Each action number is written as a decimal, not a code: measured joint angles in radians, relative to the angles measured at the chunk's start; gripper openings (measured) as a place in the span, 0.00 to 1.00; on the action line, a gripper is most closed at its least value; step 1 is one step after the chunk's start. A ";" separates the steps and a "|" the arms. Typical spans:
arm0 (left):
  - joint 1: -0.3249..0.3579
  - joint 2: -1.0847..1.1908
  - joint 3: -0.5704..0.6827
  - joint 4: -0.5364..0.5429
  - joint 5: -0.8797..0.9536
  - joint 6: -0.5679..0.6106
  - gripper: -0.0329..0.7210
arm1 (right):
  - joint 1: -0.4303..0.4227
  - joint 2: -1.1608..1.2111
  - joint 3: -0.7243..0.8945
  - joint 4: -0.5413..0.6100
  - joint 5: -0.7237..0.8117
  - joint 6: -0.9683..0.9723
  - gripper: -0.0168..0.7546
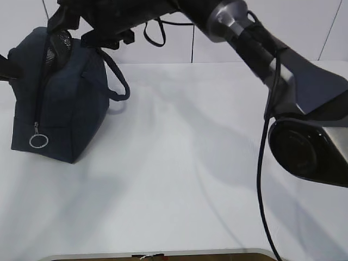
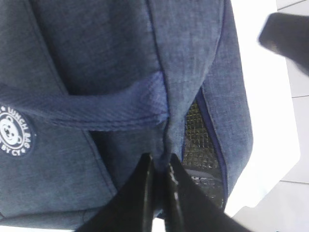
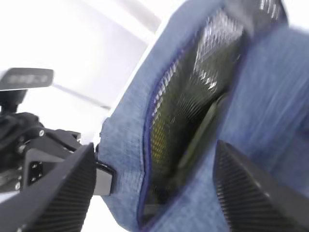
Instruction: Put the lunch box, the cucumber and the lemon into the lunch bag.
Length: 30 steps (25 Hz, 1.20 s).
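One lunch bag [image 1: 60,103] stands at the table's [image 1: 179,179] far left w/ its top unzipped; foil lining [image 3: 193,96] shows, plus a yellowish patch inside that can't be identified. Ring pull [image 1: 38,141] hangs at the front end. Two loop handles. Left gripper [image 2: 161,166] is pinched closed on the bag's rim fabric. Right gripper [image 3: 154,188] hangs over the mouth, jaws wide apart, nothing held. Right arm [image 1: 272,70] crosses the view; its cable [image 1: 263,179] dangles.

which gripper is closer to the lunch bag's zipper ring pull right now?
Left, as a judgement. The left gripper is shut, pinching fabric beside the lunch bag opening. The right gripper is open above that opening. Both sit near the top, far from the ring pull.
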<state>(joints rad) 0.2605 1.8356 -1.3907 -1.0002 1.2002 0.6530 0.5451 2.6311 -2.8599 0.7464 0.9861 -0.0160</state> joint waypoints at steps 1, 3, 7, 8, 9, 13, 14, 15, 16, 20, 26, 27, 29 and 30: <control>0.000 0.000 0.000 0.000 0.000 0.000 0.03 | 0.000 -0.009 -0.010 -0.028 0.013 0.000 0.79; 0.000 0.000 0.000 0.000 0.000 0.000 0.03 | 0.000 -0.018 -0.020 -0.089 0.047 0.000 0.79; 0.000 0.000 0.000 0.002 0.000 0.000 0.03 | 0.000 -0.020 -0.023 -0.196 0.125 0.016 0.79; 0.000 0.000 0.000 0.002 0.000 0.000 0.03 | 0.000 -0.020 -0.023 -0.217 0.139 0.021 0.79; 0.000 0.000 0.000 0.002 0.000 0.000 0.03 | 0.000 -0.020 -0.023 -0.234 0.147 0.026 0.79; 0.000 0.000 0.000 0.002 0.000 0.000 0.03 | -0.002 -0.014 -0.023 -0.252 0.141 0.032 0.79; 0.000 0.000 0.000 0.002 0.000 0.000 0.03 | -0.002 -0.012 -0.023 -0.252 0.135 0.033 0.79; 0.000 0.000 0.000 0.002 0.000 0.000 0.03 | -0.002 -0.005 -0.023 -0.252 0.132 0.033 0.78; 0.000 0.000 0.000 0.002 0.000 0.000 0.03 | -0.002 0.002 -0.023 -0.248 0.128 0.033 0.78; 0.000 0.000 0.000 0.002 0.000 0.000 0.03 | -0.002 0.022 -0.023 -0.244 0.123 0.033 0.74; 0.000 0.000 0.000 0.002 0.000 0.000 0.03 | -0.002 0.024 -0.023 -0.237 0.114 0.033 0.57; 0.000 0.000 0.000 0.002 0.000 0.000 0.03 | -0.002 0.024 -0.023 -0.235 0.112 0.033 0.54; 0.000 0.000 0.000 0.002 0.000 0.000 0.03 | -0.002 0.027 -0.023 -0.226 0.110 0.033 0.51; 0.000 0.000 0.000 0.002 0.000 0.000 0.03 | -0.002 0.028 -0.023 -0.217 0.107 0.034 0.50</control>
<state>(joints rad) 0.2605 1.8356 -1.3907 -0.9985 1.2002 0.6530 0.5435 2.6596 -2.8826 0.5298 1.0933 0.0176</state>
